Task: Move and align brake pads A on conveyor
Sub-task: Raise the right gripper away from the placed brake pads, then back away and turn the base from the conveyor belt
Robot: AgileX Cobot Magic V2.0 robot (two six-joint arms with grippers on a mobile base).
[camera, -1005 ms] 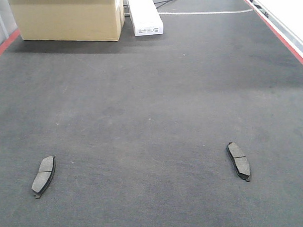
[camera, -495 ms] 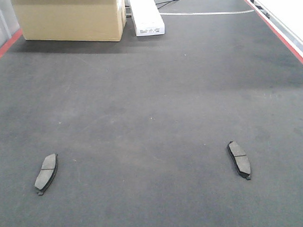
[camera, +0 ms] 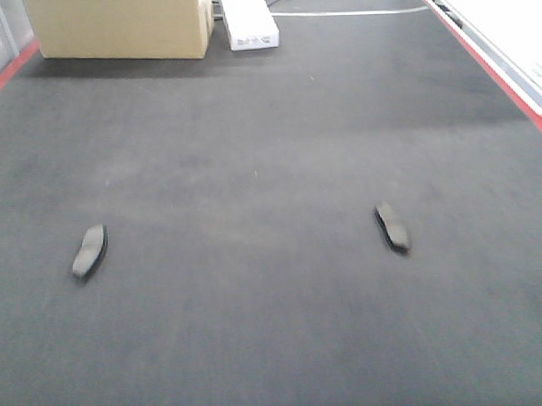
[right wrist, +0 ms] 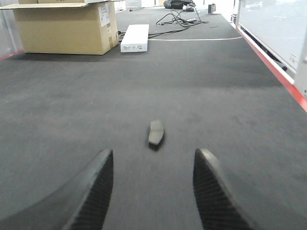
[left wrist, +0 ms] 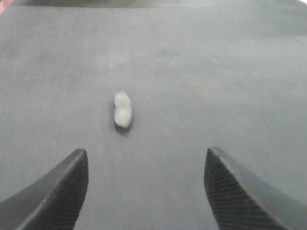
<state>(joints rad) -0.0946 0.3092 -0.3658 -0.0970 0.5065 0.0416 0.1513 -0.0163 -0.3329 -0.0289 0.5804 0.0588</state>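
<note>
Both at once: holding wide-open black left gripper [left wrist: 146,153] and right gripper [right wrist: 153,152] still, short of flat dark-grey brake pads [camera: 89,250], while backing away from the belt.

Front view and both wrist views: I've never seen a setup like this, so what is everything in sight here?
pads: two, dark grey, flat on the belt, one left, one right, far apart
belt: one, dark charcoal, fills most of each view
red strips: two, red, along the belt's side edges
cardboard box: one, tan, far end, left
white box: one, white, far end, right of the cardboard box
cables: a tangle, dark, beyond the white box
left claw: one, black, open, above the belt short of a pad
right claw: one, black, open, short of a pad
</note>
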